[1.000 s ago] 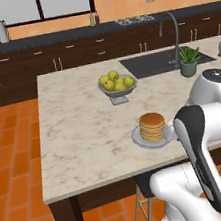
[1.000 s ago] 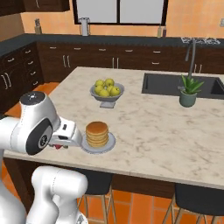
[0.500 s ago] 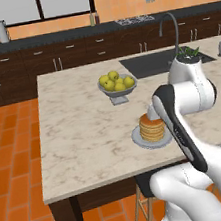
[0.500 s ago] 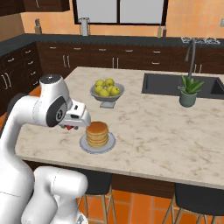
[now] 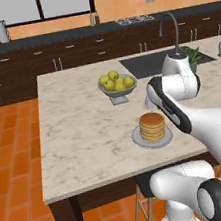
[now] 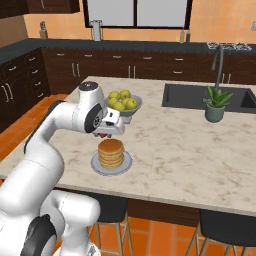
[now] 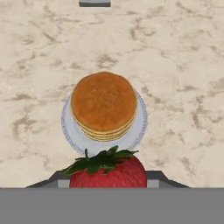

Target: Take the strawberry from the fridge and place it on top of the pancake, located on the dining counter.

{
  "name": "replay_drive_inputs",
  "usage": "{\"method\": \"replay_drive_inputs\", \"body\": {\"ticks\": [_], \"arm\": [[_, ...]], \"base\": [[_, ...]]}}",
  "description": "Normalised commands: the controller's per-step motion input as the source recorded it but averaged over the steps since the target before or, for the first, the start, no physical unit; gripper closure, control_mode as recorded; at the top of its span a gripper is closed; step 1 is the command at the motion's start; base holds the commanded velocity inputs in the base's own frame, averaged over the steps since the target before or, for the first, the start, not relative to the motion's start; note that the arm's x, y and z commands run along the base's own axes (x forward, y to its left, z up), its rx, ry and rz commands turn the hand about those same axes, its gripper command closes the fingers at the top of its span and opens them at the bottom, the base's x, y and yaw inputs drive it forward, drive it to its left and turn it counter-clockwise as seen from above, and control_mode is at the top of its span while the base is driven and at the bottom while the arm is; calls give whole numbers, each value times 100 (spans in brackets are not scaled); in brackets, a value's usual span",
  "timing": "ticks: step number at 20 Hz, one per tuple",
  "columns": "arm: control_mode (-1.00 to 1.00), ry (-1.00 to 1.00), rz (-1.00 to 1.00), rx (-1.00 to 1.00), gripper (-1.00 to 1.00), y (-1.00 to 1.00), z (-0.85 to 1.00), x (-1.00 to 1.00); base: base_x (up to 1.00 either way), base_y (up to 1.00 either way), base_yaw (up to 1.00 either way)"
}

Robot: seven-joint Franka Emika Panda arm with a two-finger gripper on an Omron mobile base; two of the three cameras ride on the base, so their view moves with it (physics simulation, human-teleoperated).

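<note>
Left base view: arm bent over the dining counter point(image 5: 81, 137), wrist above and just behind the pancake point(image 5: 152, 126) on its grey plate point(image 5: 139, 139); fruit bowl point(image 5: 117, 84) near.

Right base view: gripper point(image 6: 104, 134) hangs just above the pancake's far-left edge, a bit of red between the jaws.

Hand view: strawberry point(image 7: 108, 172) pinched in the closed fingers, pancake ahead, not directly underneath.

Risk: letting go off-centre, so the rounded berry rolls off the stack onto plate or counter.
</note>
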Motion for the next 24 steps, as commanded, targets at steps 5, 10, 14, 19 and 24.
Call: {"method": "replay_drive_inputs", "body": {"ticks": [5, 10, 14, 19, 24], "arm": [[-100, 0, 4, 0, 100, 17, -33, 65], [-100, 5, 0, 0, 100, 3, -42, 31], [-100, 6, 0, 0, 100, 0, -28, -5], [-100, 0, 0, 0, 100, 0, -18, -1], [-100, 0, 0, -1, 100, 0, -36, 5]], "base": [[0, 0, 0], [0, 0, 0], [0, 0, 0], [0, 0, 0], [0, 0, 0]]}}
